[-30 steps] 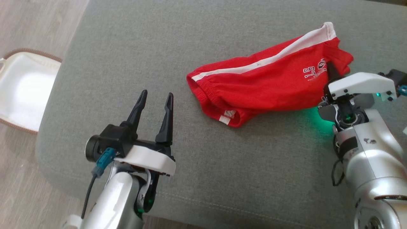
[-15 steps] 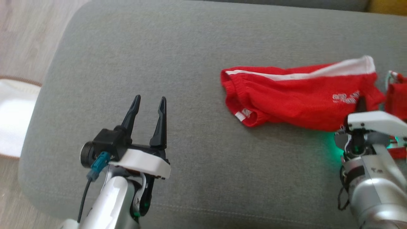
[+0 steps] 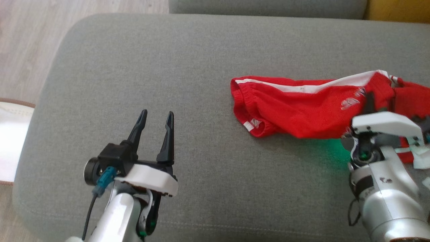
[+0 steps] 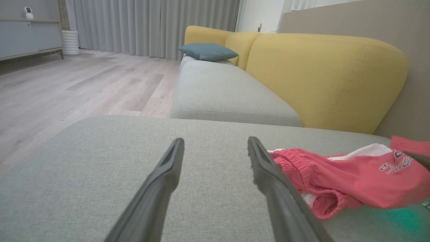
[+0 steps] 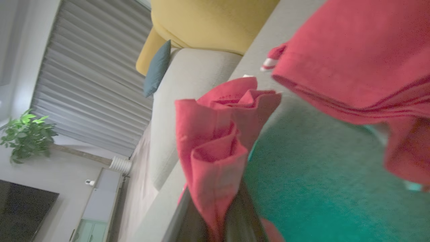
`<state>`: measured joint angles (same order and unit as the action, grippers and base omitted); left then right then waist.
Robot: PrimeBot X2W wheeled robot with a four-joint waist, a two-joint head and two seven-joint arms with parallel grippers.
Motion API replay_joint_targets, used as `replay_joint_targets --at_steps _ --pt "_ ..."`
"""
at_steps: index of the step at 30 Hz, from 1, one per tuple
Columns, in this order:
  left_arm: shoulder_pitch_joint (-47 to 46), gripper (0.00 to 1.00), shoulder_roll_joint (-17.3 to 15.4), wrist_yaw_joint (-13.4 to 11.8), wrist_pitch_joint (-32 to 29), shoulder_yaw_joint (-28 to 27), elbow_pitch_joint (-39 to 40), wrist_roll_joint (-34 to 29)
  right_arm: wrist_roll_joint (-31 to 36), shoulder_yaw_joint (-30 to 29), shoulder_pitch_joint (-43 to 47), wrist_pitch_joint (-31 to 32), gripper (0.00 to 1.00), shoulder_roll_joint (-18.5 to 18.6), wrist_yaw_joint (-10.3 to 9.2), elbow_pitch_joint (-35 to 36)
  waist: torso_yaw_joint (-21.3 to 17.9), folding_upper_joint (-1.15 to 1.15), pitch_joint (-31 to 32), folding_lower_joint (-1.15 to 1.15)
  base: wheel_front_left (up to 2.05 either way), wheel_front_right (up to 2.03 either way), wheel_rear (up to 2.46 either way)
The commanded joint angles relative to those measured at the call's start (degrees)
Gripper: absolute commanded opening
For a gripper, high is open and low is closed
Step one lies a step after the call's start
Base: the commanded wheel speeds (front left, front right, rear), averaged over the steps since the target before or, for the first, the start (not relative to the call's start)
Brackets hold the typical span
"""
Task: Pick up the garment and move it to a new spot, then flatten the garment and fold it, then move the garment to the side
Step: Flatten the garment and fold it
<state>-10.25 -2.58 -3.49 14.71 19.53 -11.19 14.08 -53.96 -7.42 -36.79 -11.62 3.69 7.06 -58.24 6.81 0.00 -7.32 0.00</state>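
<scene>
The garment (image 3: 302, 107) is a pair of red shorts with a white side stripe and white lettering, lying stretched out at the right of the grey sofa cushion (image 3: 188, 67). My right gripper (image 3: 369, 101) is shut on the garment's right end; in the right wrist view a bunched red fold (image 5: 215, 148) is pinched between its dark fingers. My left gripper (image 3: 155, 118) hovers open and empty over the cushion's front left. In the left wrist view the garment (image 4: 352, 178) lies just right of the left gripper's own fingers (image 4: 272, 174).
More red cloth (image 3: 413, 97) lies at the far right edge. A white basket (image 3: 10, 141) stands on the wooden floor to the left. A yellow backrest (image 4: 322, 74) and a second grey seat (image 4: 228, 90) with a blue pillow (image 4: 208, 51) lie beyond the cushion.
The head camera has shifted, so the whole picture moved. The garment, held at its right end, has been dragged right and flatter on the cushion. The left gripper stays open.
</scene>
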Motion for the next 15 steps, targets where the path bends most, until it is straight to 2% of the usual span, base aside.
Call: replay_joint_targets --at_steps 1,6,7,15 --pt "-0.7 1.0 -0.3 0.4 0.3 -2.3 1.5 -0.7 -2.5 4.7 -0.4 -0.4 0.0 -0.8 0.43 4.0 0.2 0.0 0.9 0.0 0.0 0.0 0.0" --pt "-0.1 1.0 -0.3 0.7 0.3 -2.6 1.1 -0.9 -8.1 14.7 2.0 -0.8 0.0 -0.8 0.43 11.1 0.8 0.0 2.6 0.0 0.0 0.0 0.0" --pt "-0.1 1.0 -0.3 0.7 0.3 -2.6 1.1 -0.9 -8.1 14.7 2.0 -0.8 0.0 -0.8 0.43 11.1 0.8 0.0 2.6 0.0 0.0 0.0 0.0" --pt "1.7 1.0 -0.3 0.7 0.3 -3.0 0.8 -0.8 -12.8 26.5 6.0 -0.4 0.0 -0.8 0.43 17.7 2.6 0.0 4.8 0.0 0.0 0.0 0.0"
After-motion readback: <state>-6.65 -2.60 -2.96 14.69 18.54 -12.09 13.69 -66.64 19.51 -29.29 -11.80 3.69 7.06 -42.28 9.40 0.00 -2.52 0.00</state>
